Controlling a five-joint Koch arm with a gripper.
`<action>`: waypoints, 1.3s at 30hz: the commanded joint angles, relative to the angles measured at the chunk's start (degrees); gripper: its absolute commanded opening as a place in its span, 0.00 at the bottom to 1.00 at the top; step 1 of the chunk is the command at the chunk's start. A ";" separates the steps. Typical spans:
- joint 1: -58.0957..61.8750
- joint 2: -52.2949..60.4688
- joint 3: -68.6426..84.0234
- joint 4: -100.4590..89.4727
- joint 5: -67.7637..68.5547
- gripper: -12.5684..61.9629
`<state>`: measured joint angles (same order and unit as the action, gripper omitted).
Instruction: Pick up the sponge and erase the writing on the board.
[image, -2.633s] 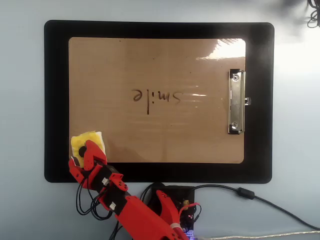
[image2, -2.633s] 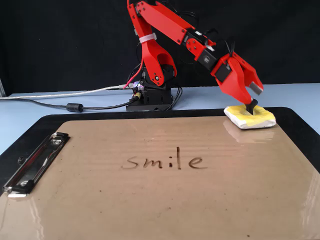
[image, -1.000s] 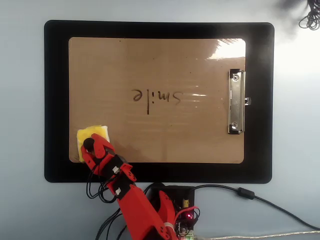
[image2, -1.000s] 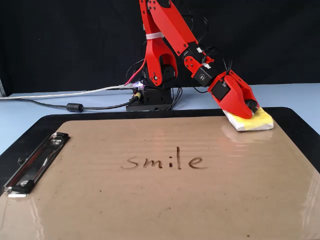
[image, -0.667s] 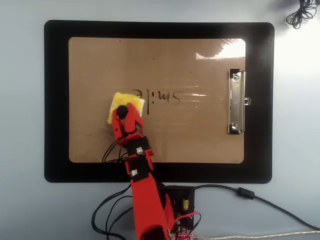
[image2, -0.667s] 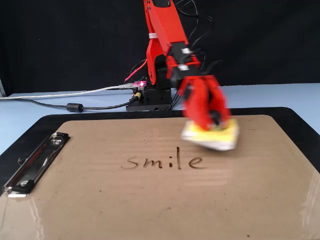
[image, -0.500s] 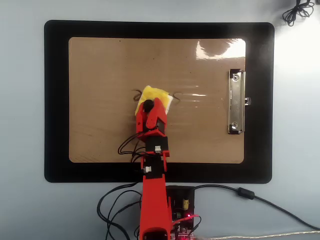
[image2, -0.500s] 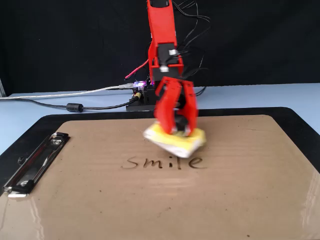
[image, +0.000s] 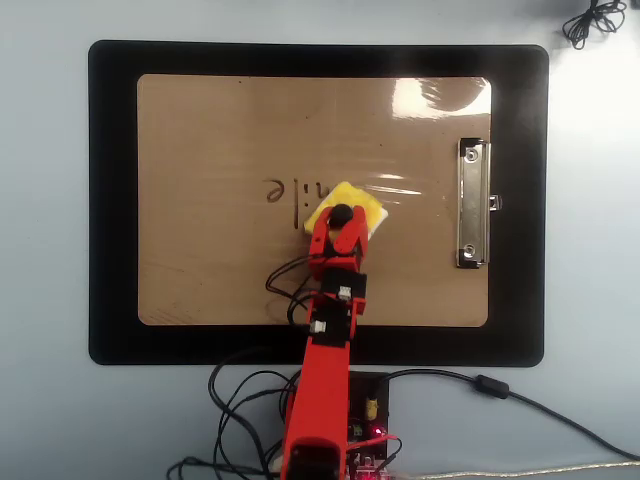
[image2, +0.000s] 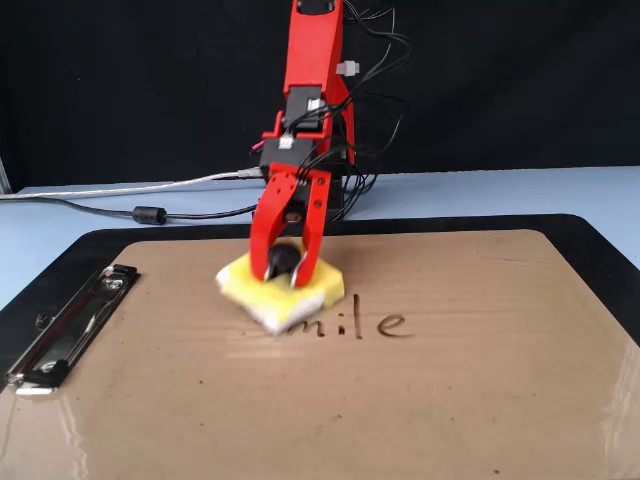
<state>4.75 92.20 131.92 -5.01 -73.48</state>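
The yellow sponge (image: 355, 204) (image2: 255, 288) lies flat on the tan board (image: 220, 150) (image2: 450, 400), over the start of the writing. My red gripper (image: 341, 220) (image2: 284, 272) is shut on the sponge's black knob (image: 342, 213) (image2: 281, 260). Of the writing (image: 288, 190) (image2: 360, 324) only "mile" shows in the fixed view and "ile" in the overhead view; the sponge hides the rest. The silver clip (image: 473, 203) (image2: 65, 325) sits at the board's right side in the overhead view.
The board rests on a larger black mat (image: 115, 200) (image2: 600, 250) on a light blue table. The arm's base and black cables (image: 240, 400) lie by the mat's near edge in the overhead view. A cable with a ferrite bead (image2: 150, 213) runs behind the mat.
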 joint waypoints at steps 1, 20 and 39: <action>0.88 -7.91 -4.22 -7.12 -1.41 0.06; 3.69 -17.14 -12.74 -15.56 -5.45 0.06; 7.29 2.46 10.55 -18.11 -7.65 0.06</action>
<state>11.16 85.69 137.02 -23.38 -79.63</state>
